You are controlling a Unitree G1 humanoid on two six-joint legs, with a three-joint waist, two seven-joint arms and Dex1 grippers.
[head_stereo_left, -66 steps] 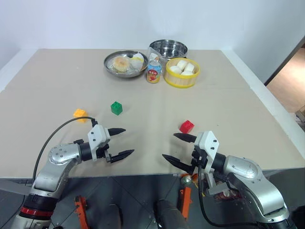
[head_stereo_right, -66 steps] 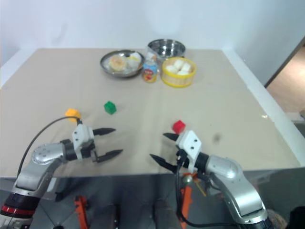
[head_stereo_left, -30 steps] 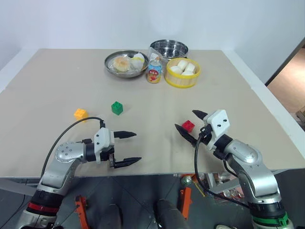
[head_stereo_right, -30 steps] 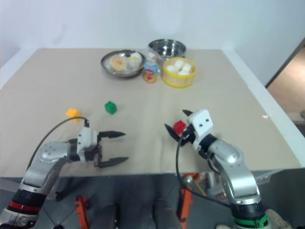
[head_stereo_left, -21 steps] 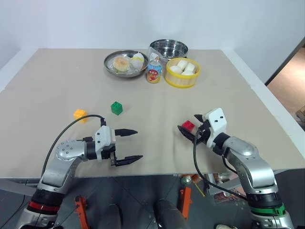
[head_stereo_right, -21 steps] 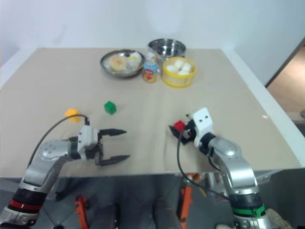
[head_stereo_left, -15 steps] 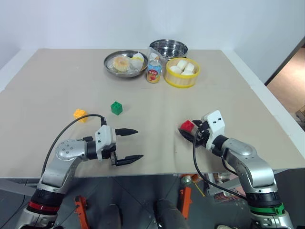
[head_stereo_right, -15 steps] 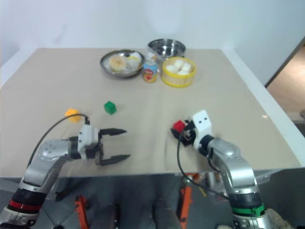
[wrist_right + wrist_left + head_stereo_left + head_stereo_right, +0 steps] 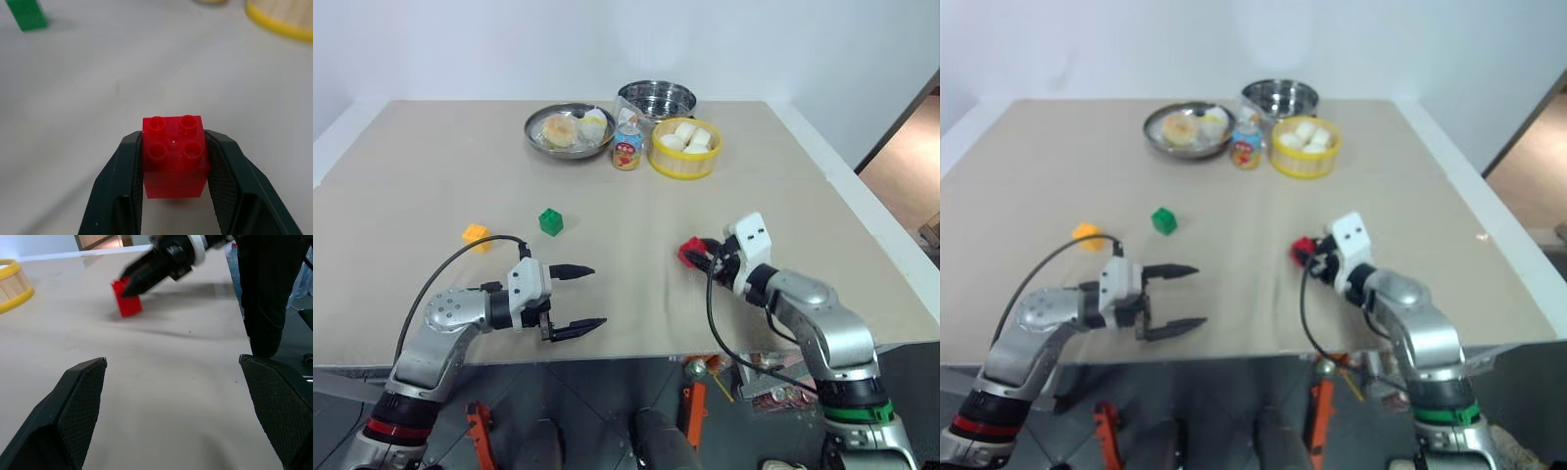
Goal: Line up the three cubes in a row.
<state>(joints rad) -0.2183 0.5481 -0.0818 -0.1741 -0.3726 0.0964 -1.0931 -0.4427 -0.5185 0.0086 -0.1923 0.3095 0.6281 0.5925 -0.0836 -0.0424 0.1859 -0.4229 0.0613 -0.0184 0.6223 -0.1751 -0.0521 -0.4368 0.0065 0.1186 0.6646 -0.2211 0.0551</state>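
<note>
While the right claw (image 9: 173, 196) clamps the red cube (image 9: 173, 154) between its two fingers near the desk's (image 9: 431, 166) right front, the left claw (image 9: 579, 299) hovers over the front edge with its fingers spread apart and nothing between them. The green cube (image 9: 550, 221) and the orange-yellow cube (image 9: 475, 234) sit apart on the left half.

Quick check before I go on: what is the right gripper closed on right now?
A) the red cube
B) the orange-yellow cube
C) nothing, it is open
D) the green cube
A: the right wrist view shows the right gripper with both fingers pressed against the sides of the red cube, studs facing up.
</note>
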